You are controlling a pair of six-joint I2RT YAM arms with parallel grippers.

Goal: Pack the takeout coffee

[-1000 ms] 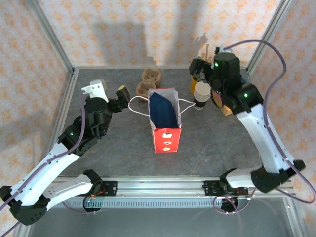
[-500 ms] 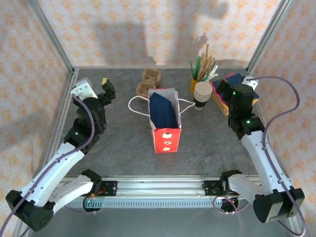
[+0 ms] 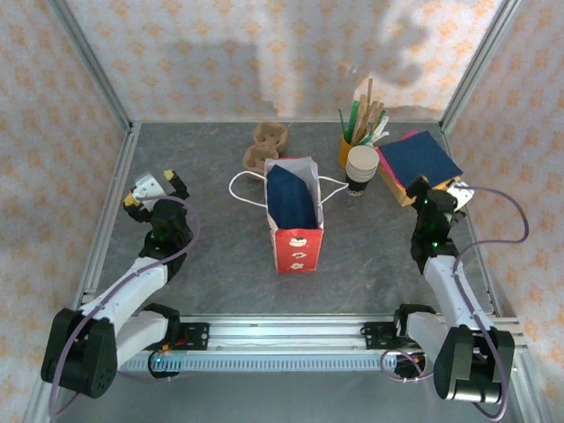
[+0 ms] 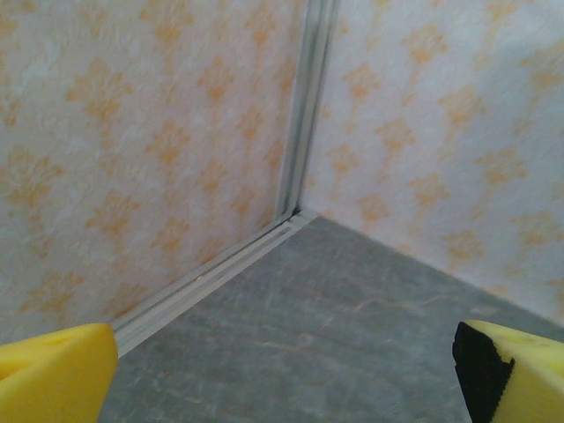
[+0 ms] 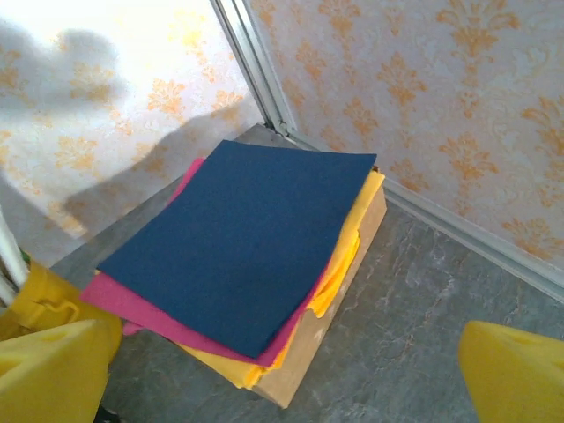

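Your bench is a grey, stone-veined slab, boxed in by walls papered cream with orange damask and framed by aluminium posts at the corners. At the far left, the left gripper hovers by the side rail. Its yellow fingers are spread wide, with only bare bench and the wall corner between them. Toward the middle, a brown pulp carrier lies just behind the upright red bag, whose white cord handles loop out to either side. The bag's mouth is dark blue, and you cannot tell where the takeout coffee is. Just right of the bag is a stack of white-rimmed cups, and behind it stands a yellow pot of stirrers. Beyond them, blue, pink and yellow sheets lie on a wooden box. The right gripper faces that pile with its fingers spread wide and empty, their tips cut off by the frame.
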